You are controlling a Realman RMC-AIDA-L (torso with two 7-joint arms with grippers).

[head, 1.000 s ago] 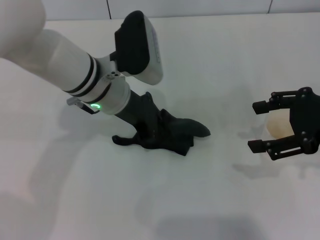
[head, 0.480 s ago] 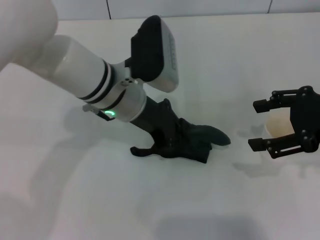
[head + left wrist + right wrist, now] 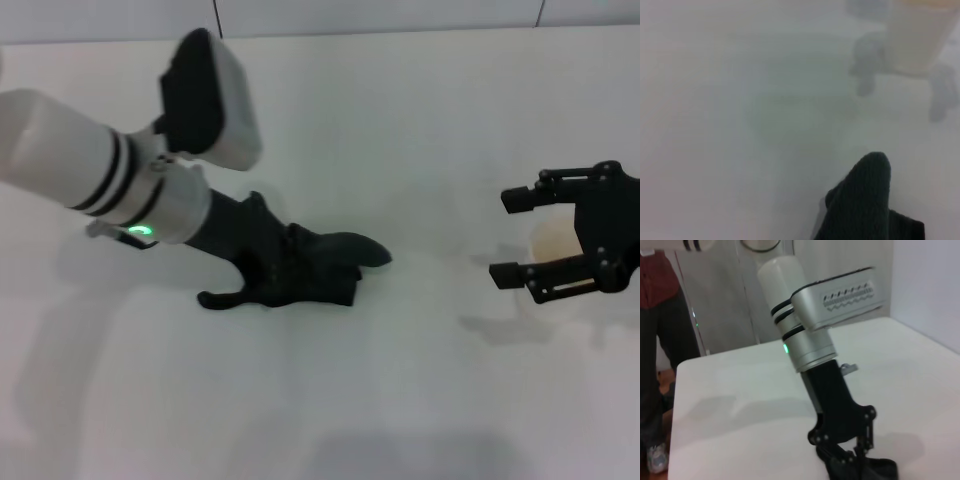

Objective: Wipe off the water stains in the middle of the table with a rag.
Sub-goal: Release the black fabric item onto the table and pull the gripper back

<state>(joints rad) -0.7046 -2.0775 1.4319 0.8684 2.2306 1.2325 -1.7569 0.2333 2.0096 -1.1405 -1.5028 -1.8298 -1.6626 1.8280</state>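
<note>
We press the rag [image 3: 315,275] flat on the middle of the bench [image 3: 400,120] with our left end effector [image 3: 262,283], clamped on the cloth. No stain shows beside it, so wiping seems nearly done. Our right end effector [image 3: 545,235] hangs open above a cup [image 3: 553,243].

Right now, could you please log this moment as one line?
left gripper: pressing rag on table | right gripper: open above cup

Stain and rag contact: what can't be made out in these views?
- Stain: not visible in any view; possibly under the rag.
- Left gripper: fingers buried in the rag in head view; in the right wrist view the bottom edge crops the rag.
- Cup: blurred in left wrist view; right gripper hangs above it in head view.
</note>
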